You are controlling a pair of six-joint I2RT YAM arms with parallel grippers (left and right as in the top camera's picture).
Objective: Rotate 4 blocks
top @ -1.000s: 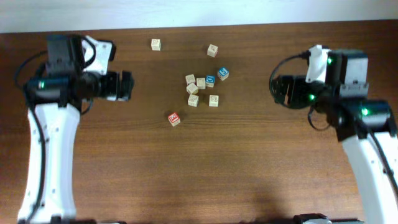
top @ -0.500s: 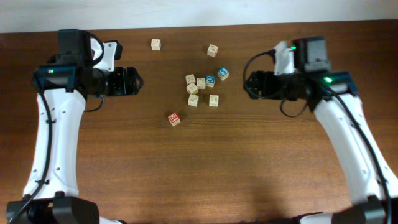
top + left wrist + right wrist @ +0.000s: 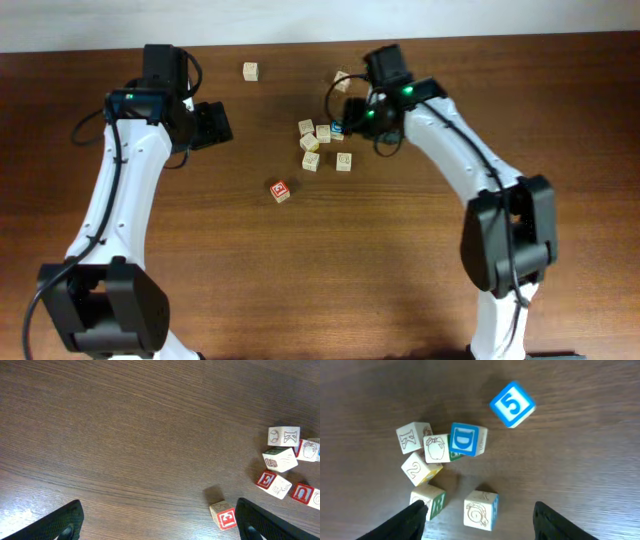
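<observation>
blocks [image 3: 323, 133] bunched ctr table [image 3: 200, 280] | lone block [image 3: 280, 190] apart, front-L of bunch

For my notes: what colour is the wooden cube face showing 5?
White, blue border and digit: the small wooden cube, best in right wrist view.

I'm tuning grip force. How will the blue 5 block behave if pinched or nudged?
The 5 block looks like a rigid wooden cube, so it probably won't deform. Its flat faces suggest it would slide or tip, not roll. It sits apart from the D block, so a nudge likely moves it alone.
</observation>
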